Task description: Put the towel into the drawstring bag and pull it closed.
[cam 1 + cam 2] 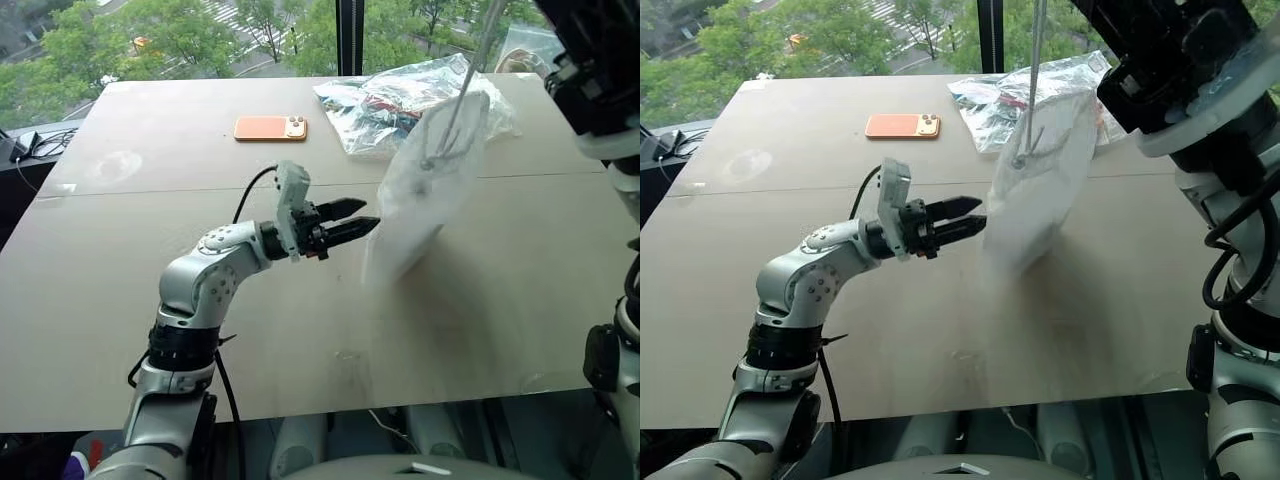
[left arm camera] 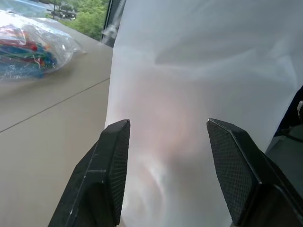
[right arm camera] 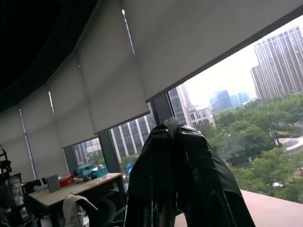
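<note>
Left wrist view puts our open left gripper [image 2: 163, 156] square in front of the drawstring bag [image 2: 189, 94], its two black fingers [image 2: 111, 165] spread with the white fabric just beyond them and not yet between them. A warm, dim shape shows through the thin cloth; we judge that this may be the towel inside, but we cannot tell for sure, and we see no loose towel on the table [image 1: 150, 290].

From the head views, the drawstring bag hangs in the air over the table, suspended by its white cord [image 1: 462, 95], which runs up towards our right arm. Our right gripper [image 3: 176, 137] is pressed together, fingers meeting at the tips; something thin seems to sit at those tips, and we judge it to be the cord, which is why the bag dangles as it does. Holding the cord high lets the bag's weight gather the mouth, and the left gripper reaching level towards the body looks placed to steady or pull against it.

The bag's long axis runs from the gathered mouth at the top down to its bottom edge, tilted so that the lower end swings towards the left gripper. The mouth points up along the cord.

Behind it on the table lie a clear plastic bag of colourful items [image 1: 400, 100] and an orange phone [image 1: 270, 127], both well apart from the work.
</note>
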Controlling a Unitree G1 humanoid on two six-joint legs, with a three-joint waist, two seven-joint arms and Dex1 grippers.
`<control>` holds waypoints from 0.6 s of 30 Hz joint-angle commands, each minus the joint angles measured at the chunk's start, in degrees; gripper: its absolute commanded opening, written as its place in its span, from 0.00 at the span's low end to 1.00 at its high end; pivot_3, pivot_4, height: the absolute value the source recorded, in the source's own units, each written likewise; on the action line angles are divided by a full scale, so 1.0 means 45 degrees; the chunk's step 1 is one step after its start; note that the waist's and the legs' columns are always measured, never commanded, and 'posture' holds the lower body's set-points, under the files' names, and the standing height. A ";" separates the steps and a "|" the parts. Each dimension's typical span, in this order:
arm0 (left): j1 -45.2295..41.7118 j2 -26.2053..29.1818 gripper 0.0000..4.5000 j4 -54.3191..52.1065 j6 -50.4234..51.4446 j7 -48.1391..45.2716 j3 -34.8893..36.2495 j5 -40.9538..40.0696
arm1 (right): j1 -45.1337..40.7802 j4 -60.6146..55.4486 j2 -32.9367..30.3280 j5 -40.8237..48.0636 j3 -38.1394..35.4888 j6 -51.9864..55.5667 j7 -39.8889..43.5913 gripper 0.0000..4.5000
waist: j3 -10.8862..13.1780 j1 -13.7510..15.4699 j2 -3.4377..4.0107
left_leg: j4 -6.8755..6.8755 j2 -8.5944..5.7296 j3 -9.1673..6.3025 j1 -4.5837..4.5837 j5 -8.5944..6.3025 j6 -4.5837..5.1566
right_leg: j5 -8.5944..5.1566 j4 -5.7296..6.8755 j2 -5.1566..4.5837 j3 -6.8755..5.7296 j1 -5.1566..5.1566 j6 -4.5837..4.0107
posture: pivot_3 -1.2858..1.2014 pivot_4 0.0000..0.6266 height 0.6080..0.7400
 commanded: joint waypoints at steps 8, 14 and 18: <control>-0.1072 0.0452 0.58 0.0193 0.4109 0.1082 0.3198 -0.7972 | -0.0317 -0.0139 -0.0016 0.0074 -0.0023 -0.0292 0.0311 0.00 | 0.0004 0.0009 0.0002 | 0.0008 0.0004 -0.0015 -0.0004 0.0000 0.0001 | -0.0001 0.0003 0.0000 -0.0015 0.0000 0.0000 | 0.52 0.24 1.00; -0.0601 0.0753 0.58 -0.0404 0.3937 0.1735 0.2353 -0.6832 | -0.0376 0.0032 0.0032 -0.0133 0.0024 -0.0285 0.0565 0.00 | 0.0002 -0.0020 0.0004 | 0.0007 -0.0006 0.0003 0.0006 -0.0001 0.0001 | -0.0001 -0.0004 -0.0002 0.0005 0.0012 0.0002 | 0.52 0.24 1.00; -0.0190 0.0935 0.58 -0.0951 0.3584 0.1336 0.1606 -0.5919 | -0.0551 0.0304 0.0031 -0.0820 0.0108 -0.0329 0.0482 0.00 | 0.0003 -0.0008 0.0003 | 0.0006 -0.0004 -0.0008 0.0006 0.0000 0.0001 | -0.0001 0.0002 0.0001 -0.0006 0.0010 -0.0001 | 0.52 0.24 1.00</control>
